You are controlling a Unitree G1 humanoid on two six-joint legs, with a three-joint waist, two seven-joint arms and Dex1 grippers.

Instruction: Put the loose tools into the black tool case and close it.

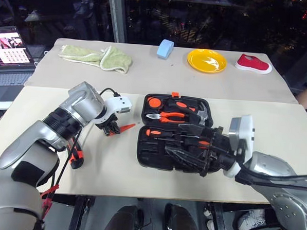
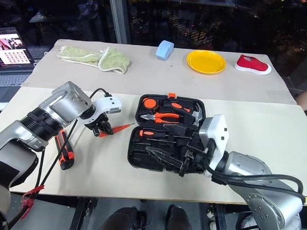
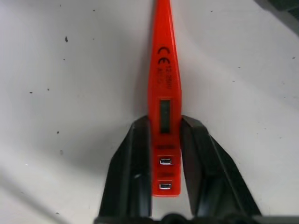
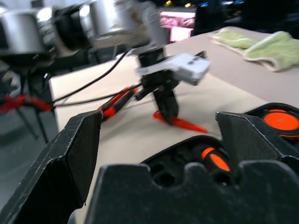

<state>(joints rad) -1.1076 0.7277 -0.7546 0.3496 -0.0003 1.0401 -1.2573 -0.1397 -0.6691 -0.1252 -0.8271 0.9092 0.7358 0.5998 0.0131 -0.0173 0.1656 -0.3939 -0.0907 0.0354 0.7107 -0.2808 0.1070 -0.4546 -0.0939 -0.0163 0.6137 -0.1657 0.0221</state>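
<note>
While the black tool case [image 1: 173,130] lay open on the table [image 1: 114,169], the left tool [image 1: 111,128] pinched the slim orange tester screwdriver [image 3: 163,107] lying on the table just left of the case; the right tool [image 1: 193,148] hovered spread wide over the case.

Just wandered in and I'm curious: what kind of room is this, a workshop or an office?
Probably an office or lab used for testing, at night. Plain tables stand by a dark window showing city lights, a laptop sits open, and household odds like a yellow plate lie about.
</note>
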